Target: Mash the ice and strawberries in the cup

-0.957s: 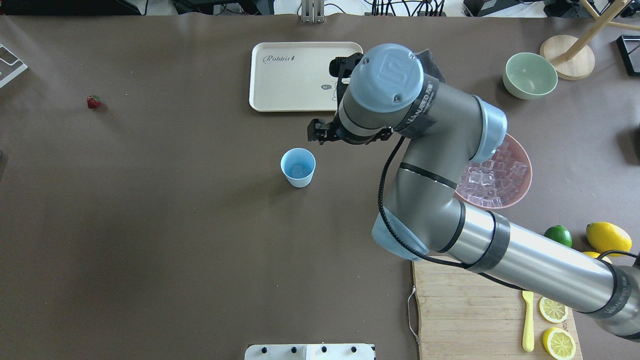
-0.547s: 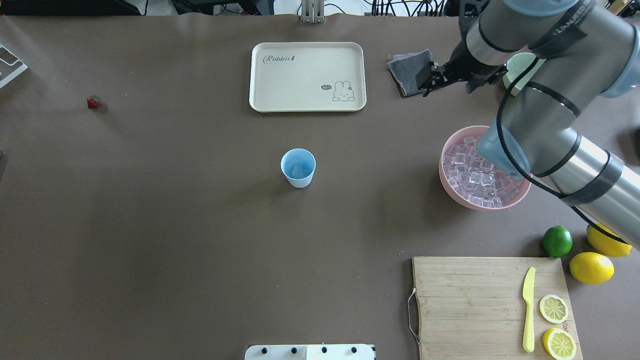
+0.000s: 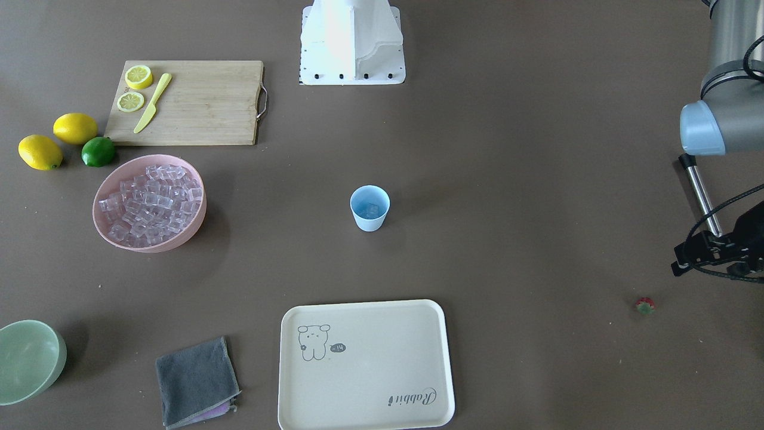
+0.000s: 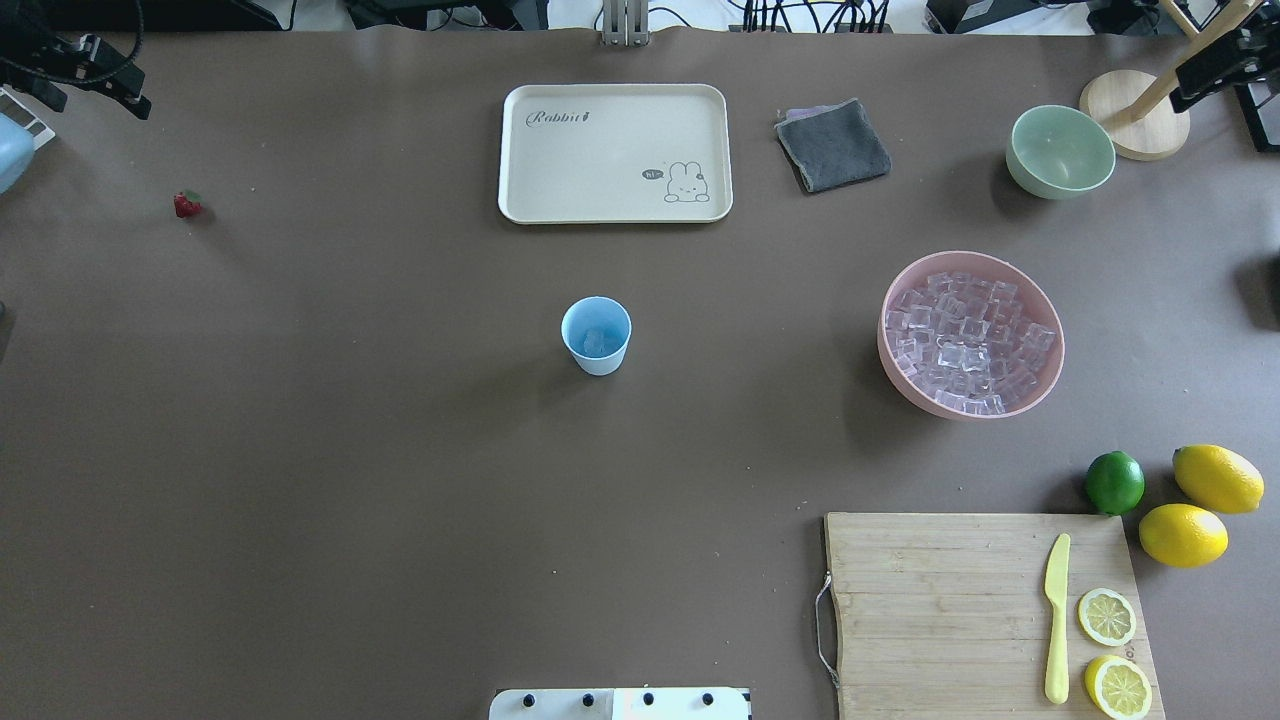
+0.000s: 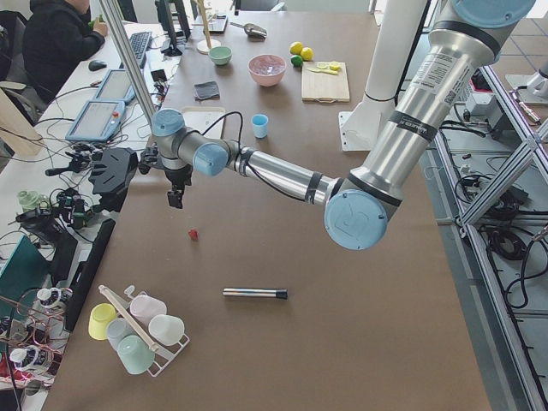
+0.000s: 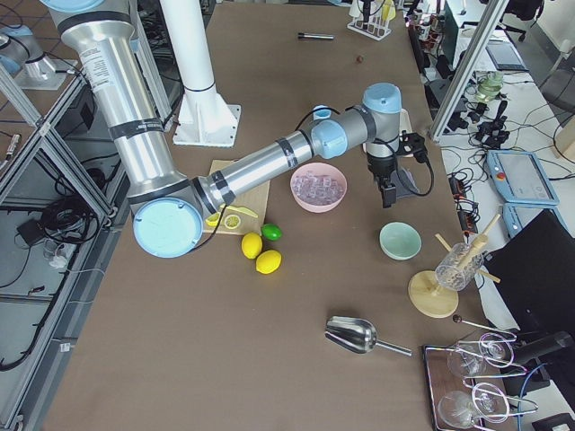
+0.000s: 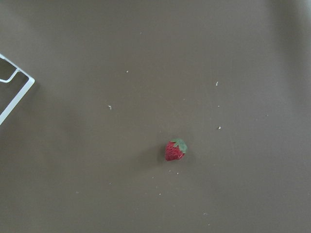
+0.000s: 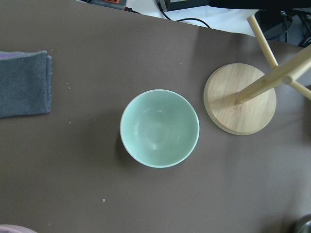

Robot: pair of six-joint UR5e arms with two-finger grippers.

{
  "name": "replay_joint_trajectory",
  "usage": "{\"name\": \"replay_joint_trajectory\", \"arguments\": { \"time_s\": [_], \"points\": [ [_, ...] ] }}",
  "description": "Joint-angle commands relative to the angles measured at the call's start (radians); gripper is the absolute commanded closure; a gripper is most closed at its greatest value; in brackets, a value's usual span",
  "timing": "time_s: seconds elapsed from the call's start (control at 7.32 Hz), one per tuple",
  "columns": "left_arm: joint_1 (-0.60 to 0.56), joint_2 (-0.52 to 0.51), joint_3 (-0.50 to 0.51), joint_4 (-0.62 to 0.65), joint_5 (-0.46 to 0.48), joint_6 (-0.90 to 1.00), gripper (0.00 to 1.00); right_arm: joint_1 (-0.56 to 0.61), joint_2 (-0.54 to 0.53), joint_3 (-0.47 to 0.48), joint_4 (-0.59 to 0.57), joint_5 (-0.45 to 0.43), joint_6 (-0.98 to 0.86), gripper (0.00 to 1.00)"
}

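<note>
- The cup (image 4: 596,335) stood upright in the middle of the worktop (image 4: 350,450), with at least one cube of ice (image 4: 598,342) inside it.
- More ice lay heaped in the pink bowl (image 4: 884,345), well apart from the cup.
- The strawberry (image 4: 187,205) lay alone on the worktop, far from the cup.
- The left end effector (image 3: 680,266) hung above the worktop near the strawberry; it was spread wide open, and nothing was seen in it.
- The right end effector (image 4: 1205,72) hung near the pale-green bowl (image 8: 159,128); it was wide open too.
</note>
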Motion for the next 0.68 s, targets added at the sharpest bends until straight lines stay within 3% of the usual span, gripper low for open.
{"name": "replay_joint_trajectory", "arguments": {
  "time_s": [0.0,0.27,0.41,0.55],
  "points": [
    [0.078,-0.017,0.046,-0.094,0.043,-0.038,0.01,0.108,-0.188,0.029,0.025,0.049,-0.143,0.00],
    [0.104,-0.014,0.056,-0.119,0.043,-0.051,0.01,0.158,-0.372,0.166,0.036,0.129,-0.154,0.00],
    [0.103,-0.013,0.091,-0.120,0.043,-0.056,0.01,0.163,-0.406,0.200,0.035,0.164,-0.154,0.00],
    [0.086,-0.010,0.109,-0.122,0.045,-0.053,0.01,0.163,-0.411,0.175,0.036,0.169,-0.154,0.00]
  ]
}}
